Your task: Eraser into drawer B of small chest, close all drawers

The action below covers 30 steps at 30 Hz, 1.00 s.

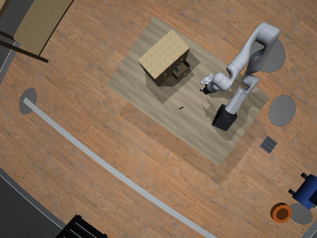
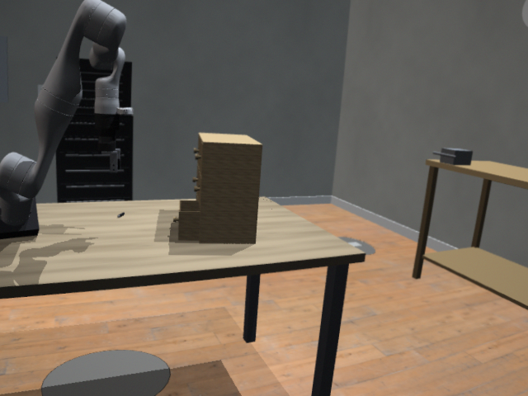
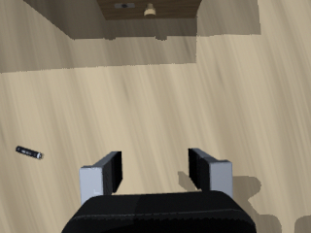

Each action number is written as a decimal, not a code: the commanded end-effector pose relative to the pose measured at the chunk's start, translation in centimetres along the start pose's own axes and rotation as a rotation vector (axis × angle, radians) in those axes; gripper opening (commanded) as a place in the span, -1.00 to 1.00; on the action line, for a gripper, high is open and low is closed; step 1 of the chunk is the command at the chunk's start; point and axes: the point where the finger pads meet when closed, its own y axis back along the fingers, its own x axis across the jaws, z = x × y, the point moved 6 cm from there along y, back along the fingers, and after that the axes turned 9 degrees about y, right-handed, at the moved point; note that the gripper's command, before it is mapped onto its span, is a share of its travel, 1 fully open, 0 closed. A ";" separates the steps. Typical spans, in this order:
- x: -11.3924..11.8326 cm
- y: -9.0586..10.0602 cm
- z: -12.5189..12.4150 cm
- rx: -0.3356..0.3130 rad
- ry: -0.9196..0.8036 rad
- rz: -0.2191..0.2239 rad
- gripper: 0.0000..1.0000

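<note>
The small wooden chest (image 1: pixel 163 53) (image 2: pixel 230 191) stands upright. One bottom drawer (image 1: pixel 184 72) (image 2: pixel 189 226) (image 3: pixel 177 11) is partly out; its front with a knob and a small label shows at the top of the wrist view, but the letter is not readable. A green block (image 1: pixel 176 69), which looks like the eraser, lies inside this drawer, toward the chest; it is in sight only in the top view. My gripper (image 1: pixel 203 90) (image 2: pixel 115 160) (image 3: pixel 155 163) is open and empty, high above the table, out in front of the chest and clear of the drawer.
A small dark cylinder (image 1: pixel 181 107) (image 2: pixel 120 214) (image 3: pixel 29 152) lies on the table (image 1: pixel 194 135) (image 2: pixel 294 238) in front of the chest, left of my fingers in the wrist view. Other knobs stick out of the chest's front above the open drawer. The arm's base stands behind the gripper.
</note>
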 end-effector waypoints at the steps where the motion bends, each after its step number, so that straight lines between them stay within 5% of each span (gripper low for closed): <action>1: 0.2 -0.1 0.2 0.013 -0.003 0.008 1.00; 11: 0.2 -1.0 0.3 0.119 -0.003 0.024 1.00; 21: 0.2 -3.4 0.3 0.372 -0.002 0.062 1.00; 23: 0.2 -3.4 0.3 0.372 -0.002 0.062 1.00; 30: 0.2 -5.6 0.2 0.571 -0.001 0.091 1.00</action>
